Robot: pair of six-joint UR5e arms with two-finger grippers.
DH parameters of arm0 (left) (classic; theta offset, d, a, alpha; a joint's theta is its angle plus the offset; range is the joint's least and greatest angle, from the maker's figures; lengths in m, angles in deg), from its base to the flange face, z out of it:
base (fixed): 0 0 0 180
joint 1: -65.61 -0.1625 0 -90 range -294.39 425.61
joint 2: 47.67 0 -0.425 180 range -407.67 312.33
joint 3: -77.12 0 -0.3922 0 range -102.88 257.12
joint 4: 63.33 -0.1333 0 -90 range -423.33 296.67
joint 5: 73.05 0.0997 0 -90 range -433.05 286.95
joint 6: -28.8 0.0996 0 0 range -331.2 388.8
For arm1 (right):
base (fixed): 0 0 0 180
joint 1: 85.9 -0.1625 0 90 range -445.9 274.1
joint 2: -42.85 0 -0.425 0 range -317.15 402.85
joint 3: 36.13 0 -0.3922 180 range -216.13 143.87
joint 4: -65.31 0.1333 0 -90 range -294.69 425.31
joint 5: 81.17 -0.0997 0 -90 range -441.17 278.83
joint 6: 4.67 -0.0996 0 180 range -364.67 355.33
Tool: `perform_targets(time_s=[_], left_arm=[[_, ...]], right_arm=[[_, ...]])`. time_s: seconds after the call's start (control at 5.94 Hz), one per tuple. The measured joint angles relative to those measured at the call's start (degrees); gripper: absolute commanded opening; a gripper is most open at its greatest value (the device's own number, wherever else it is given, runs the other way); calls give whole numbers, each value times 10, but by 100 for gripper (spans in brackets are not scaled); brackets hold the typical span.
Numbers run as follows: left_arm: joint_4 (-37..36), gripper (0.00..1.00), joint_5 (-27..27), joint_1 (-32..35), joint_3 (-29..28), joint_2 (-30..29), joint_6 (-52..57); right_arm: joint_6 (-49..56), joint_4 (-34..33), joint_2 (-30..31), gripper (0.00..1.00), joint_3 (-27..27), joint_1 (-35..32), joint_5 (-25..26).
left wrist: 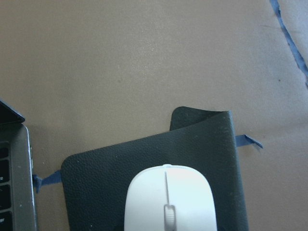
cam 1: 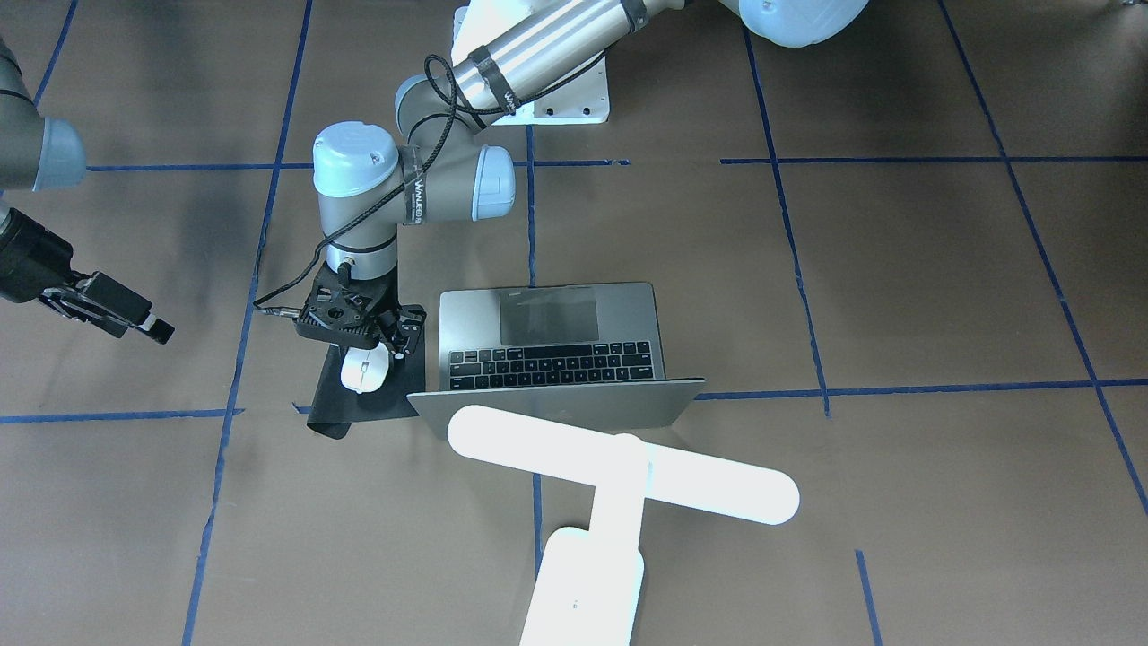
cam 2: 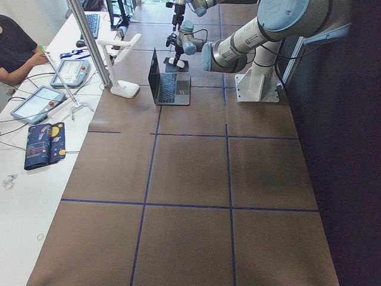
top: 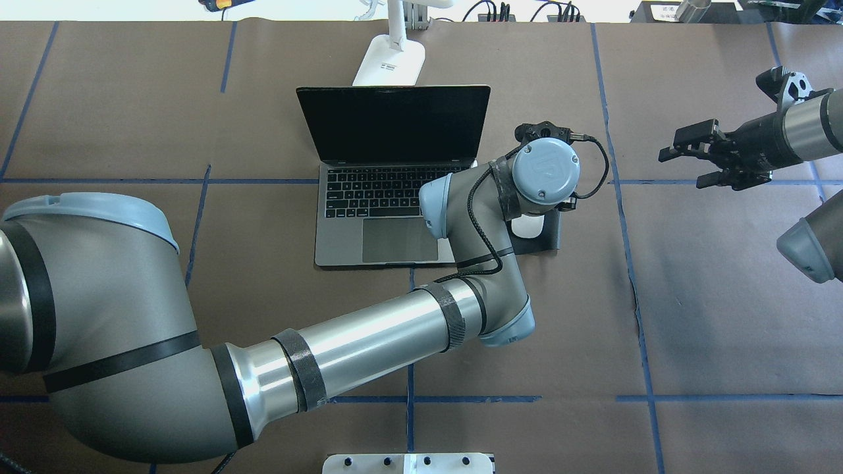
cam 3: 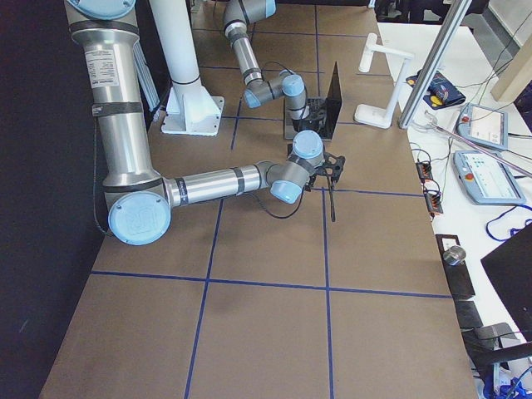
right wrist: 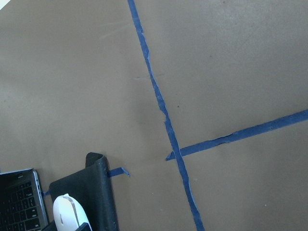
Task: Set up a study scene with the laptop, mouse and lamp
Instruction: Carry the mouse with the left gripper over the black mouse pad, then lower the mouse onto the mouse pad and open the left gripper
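The open grey laptop (cam 1: 552, 345) stands mid-table and also shows in the overhead view (top: 388, 191). The white lamp (cam 1: 619, 471) stands behind its screen, with its base (top: 390, 62) on the far side. The white mouse (cam 1: 365, 370) lies on a black mat (cam 1: 336, 413) beside the laptop, and shows large in the left wrist view (left wrist: 168, 199). My left gripper (cam 1: 377, 350) is low over the mouse's rear. Its fingers are around the mouse and grip it. My right gripper (top: 688, 161) is open and empty, well away to the side.
One far corner of the mat (left wrist: 202, 120) curls upward. The white robot pedestal (cam 1: 556, 90) is bolted at the robot's edge. Blue tape lines (right wrist: 163, 120) cross the brown table. Tablets (cam 2: 36, 104) and a seated person are on a side bench.
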Motion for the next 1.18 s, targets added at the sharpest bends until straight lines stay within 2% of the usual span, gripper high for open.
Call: perform_targets(time_s=[0.34,0.84,1.18], left_arm=[[7,100,0,-1,-2,-2,-8],[10,100,-5,-1,9,-10,-36],[-10,100,-34,-1,81,15,-66]], right_arm=[[0,-1,2,100,-6,0,1],[0,-1,5,100,-7,-1,1],[0,-1,9,100,-8,-10,-1]])
